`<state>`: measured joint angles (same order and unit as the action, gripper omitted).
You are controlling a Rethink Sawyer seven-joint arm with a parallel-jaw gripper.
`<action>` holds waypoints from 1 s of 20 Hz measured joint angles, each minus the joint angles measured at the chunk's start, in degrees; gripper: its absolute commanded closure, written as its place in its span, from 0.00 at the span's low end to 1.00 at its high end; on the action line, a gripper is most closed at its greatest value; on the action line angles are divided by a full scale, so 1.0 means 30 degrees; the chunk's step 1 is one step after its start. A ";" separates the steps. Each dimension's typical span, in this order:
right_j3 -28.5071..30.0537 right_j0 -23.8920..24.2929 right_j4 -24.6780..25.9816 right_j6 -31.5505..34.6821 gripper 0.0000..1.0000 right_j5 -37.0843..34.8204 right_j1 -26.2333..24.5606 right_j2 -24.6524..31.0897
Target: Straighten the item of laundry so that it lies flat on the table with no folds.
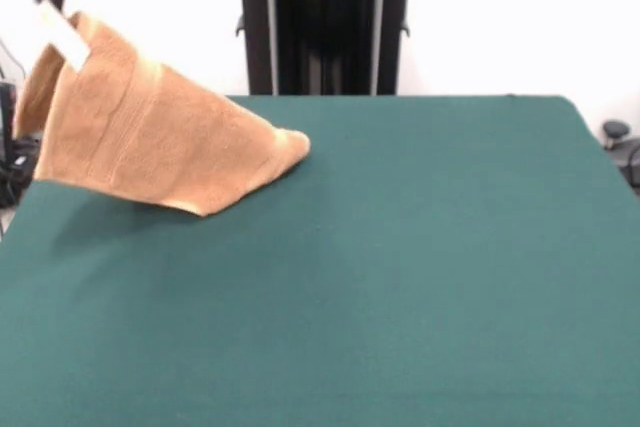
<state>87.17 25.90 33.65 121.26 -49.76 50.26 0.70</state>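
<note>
Green table point(400, 277); pincer point(62, 32) lifts towel point(150, 137) corner.

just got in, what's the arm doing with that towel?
The gripper has the towel pinched by one corner at the table's far left and holds it up. The cloth hangs slanted, one end touching the felt near the far edge, the rest off the surface. It is not flat yet; the fabric is draped and doubled over.

White wall point(500, 17) behind, dark cables point(12, 172) at left edge, small black object point(617, 131) at right edge
</note>
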 measured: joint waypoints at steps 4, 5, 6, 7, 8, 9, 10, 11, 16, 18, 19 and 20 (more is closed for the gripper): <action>-0.0440 0.0051 0.0158 0.0000 1.00 0.1048 0.0061 0.0320; -0.0493 0.0050 0.0158 0.0000 1.00 0.0986 0.0061 0.0351; -0.0545 0.0049 0.0158 0.0000 1.00 0.0923 0.0061 0.0381; -0.0576 0.0051 0.0162 0.0000 1.00 0.0884 0.0061 0.0395; -0.0592 0.0051 0.0166 0.0000 1.00 0.0860 0.0059 0.0403; -0.0617 0.0051 0.0166 0.0000 1.00 0.0853 0.0059 0.0406; -0.0642 0.0049 0.0170 0.0000 1.00 0.0853 0.0063 0.0403; -0.0648 0.0045 0.0170 0.0000 1.00 0.0853 0.0065 0.0406; -0.0656 -0.0094 0.0186 0.0000 1.00 0.0790 0.0073 0.0406; -0.0656 -0.0236 0.0360 0.0000 1.00 0.0786 0.0118 0.0406; -0.0653 -0.0299 0.0463 0.0000 1.00 0.0798 0.0143 0.0403; -0.0656 -0.0427 0.0680 0.0000 1.00 0.0817 0.0206 0.0403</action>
<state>85.21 24.62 35.69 121.26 -47.31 50.88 1.90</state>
